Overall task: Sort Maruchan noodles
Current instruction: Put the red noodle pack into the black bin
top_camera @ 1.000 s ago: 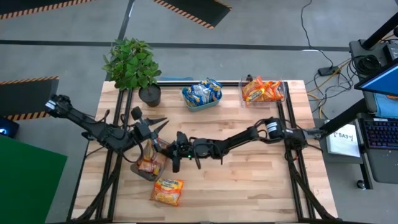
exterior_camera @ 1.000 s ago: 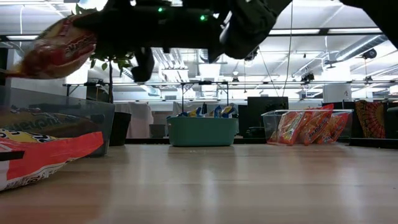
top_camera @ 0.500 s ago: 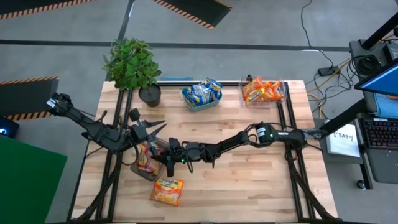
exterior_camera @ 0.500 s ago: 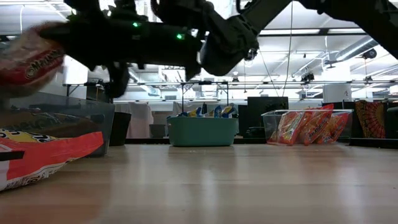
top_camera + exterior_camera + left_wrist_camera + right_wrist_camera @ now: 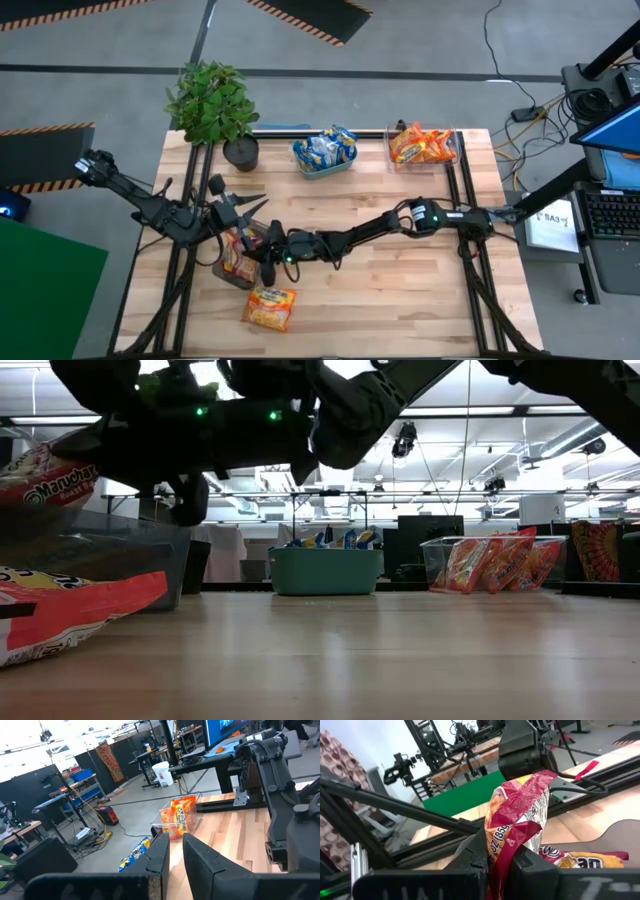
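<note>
Red-pink packet (image 5: pixel 517 827) pinched by right end effector (image 5: pixel 495 862); two arms.

The right arm stretches from the right edge of the high view across to left of centre, its right gripper (image 5: pixel 268 247) clamped on a red-pink packet (image 5: pixel 517 822), fingers pressed tight. The left arm reaches in from the left edge, and its left gripper (image 5: pixel 248 207) points right with fingers (image 5: pixel 160 857) nearly together, empty.

Red packet (image 5: pixel 60 618) cut off at the low view's edge, clear bin (image 5: pixel 238 268) mostly hidden — arms above
</note>
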Controlling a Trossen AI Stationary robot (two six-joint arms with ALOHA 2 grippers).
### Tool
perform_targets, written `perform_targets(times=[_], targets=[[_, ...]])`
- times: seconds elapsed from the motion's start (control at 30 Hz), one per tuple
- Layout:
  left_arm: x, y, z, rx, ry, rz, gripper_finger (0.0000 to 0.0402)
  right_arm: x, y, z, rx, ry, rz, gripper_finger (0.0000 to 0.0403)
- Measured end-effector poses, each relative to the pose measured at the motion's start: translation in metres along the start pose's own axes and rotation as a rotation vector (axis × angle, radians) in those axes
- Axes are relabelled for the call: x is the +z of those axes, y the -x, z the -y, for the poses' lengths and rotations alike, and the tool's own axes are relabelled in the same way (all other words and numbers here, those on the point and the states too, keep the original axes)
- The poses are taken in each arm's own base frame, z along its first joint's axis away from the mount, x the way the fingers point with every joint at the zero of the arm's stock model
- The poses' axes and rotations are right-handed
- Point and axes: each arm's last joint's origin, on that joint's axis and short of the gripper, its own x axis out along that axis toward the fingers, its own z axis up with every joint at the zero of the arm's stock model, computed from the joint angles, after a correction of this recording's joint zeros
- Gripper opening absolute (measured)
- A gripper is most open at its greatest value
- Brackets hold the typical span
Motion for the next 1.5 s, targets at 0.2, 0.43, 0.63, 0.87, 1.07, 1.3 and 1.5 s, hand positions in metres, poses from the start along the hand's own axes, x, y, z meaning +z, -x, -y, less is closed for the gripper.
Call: perform_targets(times=[0.2,0.43,0.63,0.87,1.07,1.3,1.5], targets=[[0.000,0.000,0.000,0.000,-0.001,0.000,0.0037,0.000,0.000,-0.003,-0.012,0.016,-0.034,0.0013],[0.000,0.000,0.000,-0.001,-0.003,-0.002,0.0037,-0.001,0.000,-0.001,-0.021,0.024,-0.050,0.0013],[0.000,0.000,0.000,-0.001,-0.002,-0.003,0.0037,-0.001,-0.001,0.001,-0.027,0.034,-0.056,0.0013],[0.001,0.005,0.001,-0.025,0.003,0.009,0.0037,0.002,0.000,0.004,-0.048,0.029,-0.096,0.0039],[0.007,0.017,0.000,-0.018,0.031,0.027,0.0037,0.014,0.004,0.000,-0.069,0.036,-0.140,0.0106],[0.009,0.022,0.002,-0.043,0.030,0.037,0.0037,0.022,0.008,0.003,-0.117,0.059,-0.211,0.0169],[0.009,0.022,0.002,-0.043,0.026,0.035,0.0037,0.046,0.019,0.010,-0.207,0.111,-0.304,0.0191]])
